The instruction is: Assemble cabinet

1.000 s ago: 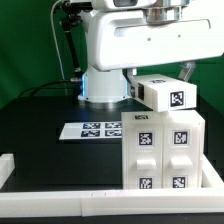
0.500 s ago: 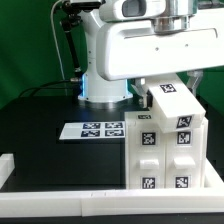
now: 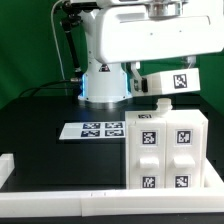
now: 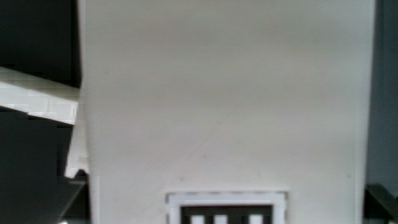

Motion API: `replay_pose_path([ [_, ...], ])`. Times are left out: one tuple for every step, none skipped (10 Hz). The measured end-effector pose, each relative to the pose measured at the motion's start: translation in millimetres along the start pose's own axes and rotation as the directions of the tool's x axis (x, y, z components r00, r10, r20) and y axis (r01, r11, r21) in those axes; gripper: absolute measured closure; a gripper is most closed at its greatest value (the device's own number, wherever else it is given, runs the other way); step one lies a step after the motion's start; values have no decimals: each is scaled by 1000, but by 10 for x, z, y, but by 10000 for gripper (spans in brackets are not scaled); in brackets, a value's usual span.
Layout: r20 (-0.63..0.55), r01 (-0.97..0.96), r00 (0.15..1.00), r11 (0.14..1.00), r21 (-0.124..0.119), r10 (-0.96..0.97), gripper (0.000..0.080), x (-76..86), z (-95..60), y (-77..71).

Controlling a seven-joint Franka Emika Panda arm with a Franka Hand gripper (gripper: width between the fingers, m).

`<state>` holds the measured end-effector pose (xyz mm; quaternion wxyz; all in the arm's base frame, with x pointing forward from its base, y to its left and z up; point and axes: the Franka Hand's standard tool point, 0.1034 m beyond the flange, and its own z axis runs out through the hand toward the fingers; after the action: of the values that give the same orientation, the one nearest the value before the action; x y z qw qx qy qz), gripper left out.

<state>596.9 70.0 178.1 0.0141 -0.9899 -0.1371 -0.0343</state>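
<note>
The cabinet [image 3: 165, 150] stands on the black surface [image 3: 40, 125] at the exterior view's right, tagged front toward the camera, the marker board [image 3: 95, 129] just beside it. A white drawer block [image 3: 165, 82] hangs level above the cabinet's top, pinched in the jaws under the arm [image 3: 150, 40], and fills the wrist view

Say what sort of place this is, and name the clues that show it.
Probably a robotics lab test bench: a white robot arm on a black table, a marker board of printed tags, and a tagged cabinet.
</note>
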Motion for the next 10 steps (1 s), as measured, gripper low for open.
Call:
replay_pose_path([
  [4, 1, 1000, 1000, 1, -1, 250, -42, 19, -5],
  [6, 2, 1000, 1000, 2, -2, 250, -46, 66, -12],
  [13, 3, 1000, 1000, 5, -3, 250, -43, 124, -20],
  [22, 7, 1000, 1000, 7, -8, 250, -32, 140, -12],
  [26, 8, 1000, 1000, 9, -8, 250, 13, 162, -1],
  [35, 8, 999, 1000, 13, -8, 250, 51, 202, 5],
  [36, 9, 999, 1000, 14, -10, 251, 86, 227, 12],
  [35, 11, 999, 1000, 15, -11, 251, 106, 239, 18],
  [35, 11, 999, 1000, 15, -11, 253, 114, 240, 20],
  [40, 10, 999, 1000, 16, -11, 253, 122, 240, 21],
])
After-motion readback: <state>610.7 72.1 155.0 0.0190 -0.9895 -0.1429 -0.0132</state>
